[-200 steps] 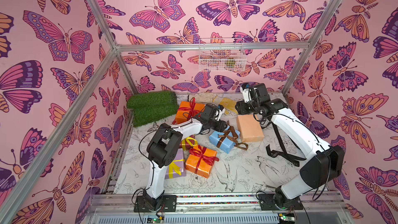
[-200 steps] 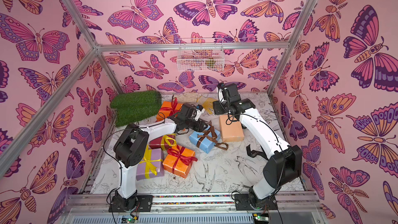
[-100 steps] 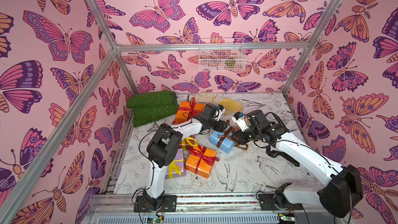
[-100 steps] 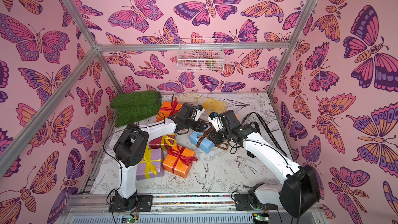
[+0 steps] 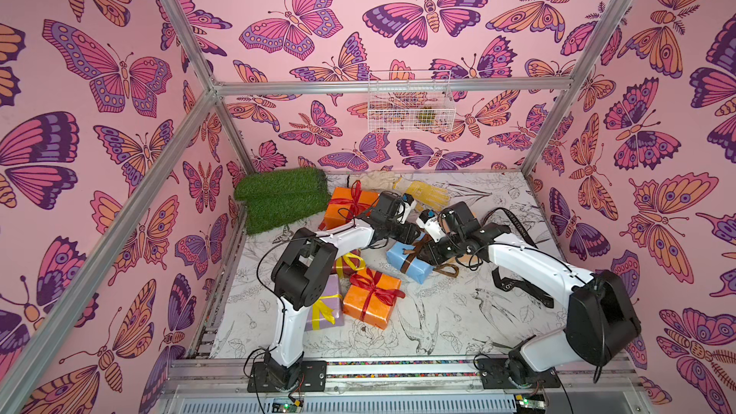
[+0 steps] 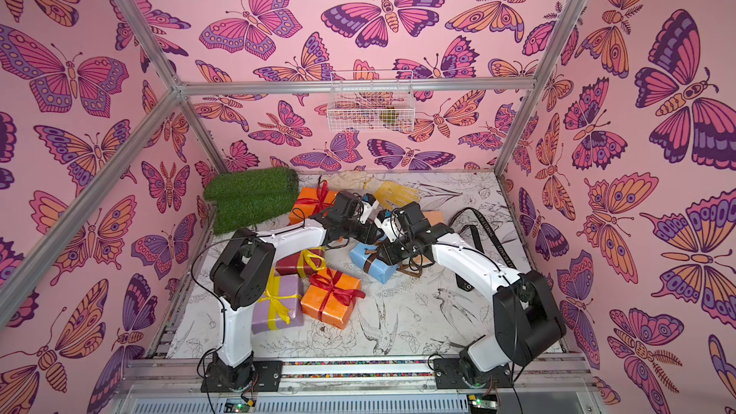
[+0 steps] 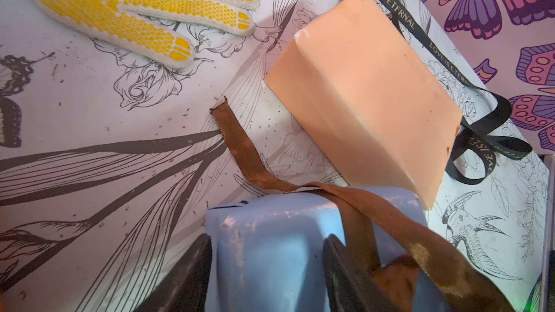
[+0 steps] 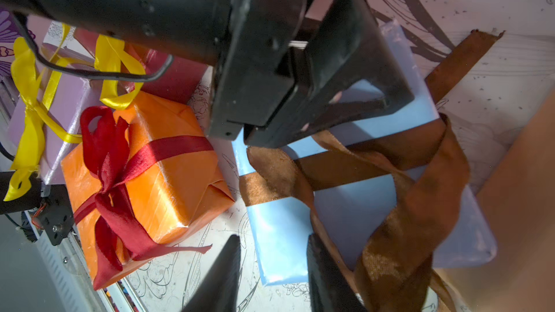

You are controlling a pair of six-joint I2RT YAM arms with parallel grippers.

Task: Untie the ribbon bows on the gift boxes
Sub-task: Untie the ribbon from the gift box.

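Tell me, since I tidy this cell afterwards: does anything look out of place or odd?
Yes. A yellow-dotted work glove lies on the table at the back, unrelated to the gifts. The black lettered ribbon lies loose on the table beside the bare peach box. The brown ribbon hangs slack across the light blue box.

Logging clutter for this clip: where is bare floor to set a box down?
Free: front patch between the near orange box and the right arm; far corner beyond the black ribbon. Crowded: around the light blue box.
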